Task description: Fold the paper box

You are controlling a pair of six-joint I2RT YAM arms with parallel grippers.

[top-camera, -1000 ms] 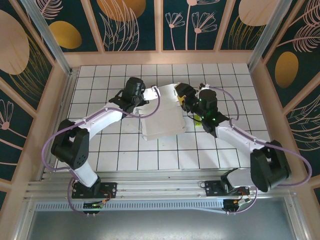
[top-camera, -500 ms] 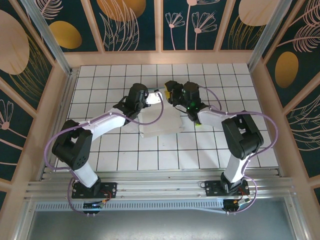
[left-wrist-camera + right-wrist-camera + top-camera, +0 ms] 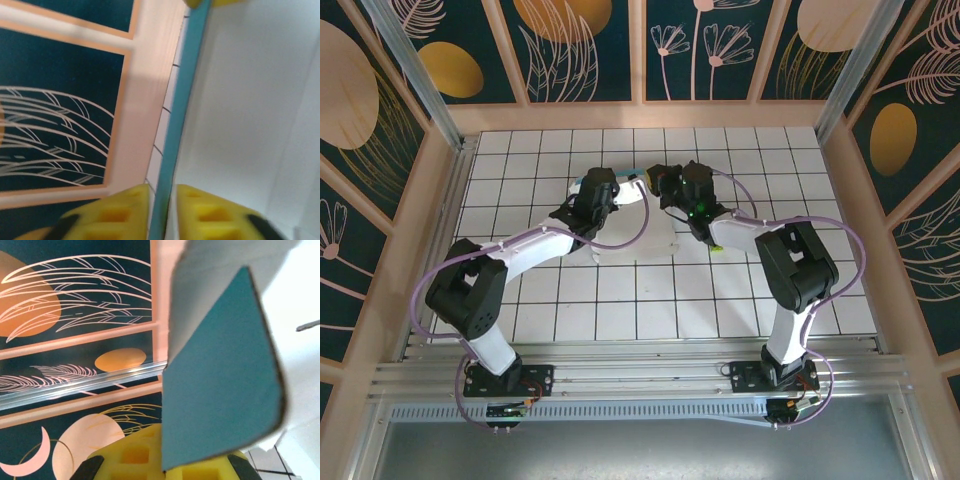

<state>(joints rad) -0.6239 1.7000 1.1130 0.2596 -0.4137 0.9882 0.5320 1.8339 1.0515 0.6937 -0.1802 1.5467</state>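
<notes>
The paper box [image 3: 642, 240] sits mid-table with its white side up and its far edge raised between the two arms. My left gripper [image 3: 626, 190] is opening around that raised edge. In the left wrist view the thin turquoise edge [image 3: 179, 120] runs down between the yellow fingers [image 3: 125, 210], with the white face [image 3: 250, 100] to the right. My right gripper [image 3: 656, 183] holds the same edge from the other side. In the right wrist view a turquoise flap [image 3: 220, 390] stands pinched between the yellow pads [image 3: 130, 460].
A tiny yellow-green scrap [image 3: 717, 247] lies on the white tiles just right of the box, beside the right forearm. The peach back wall ledge [image 3: 640, 116] is a few tiles behind the grippers. Open tiles lie in front and to both sides.
The right gripper has drawn in toward the left one at the back middle, and the sheet's far edge has come up and over. The white sheet looks shorter from above than a second ago.
</notes>
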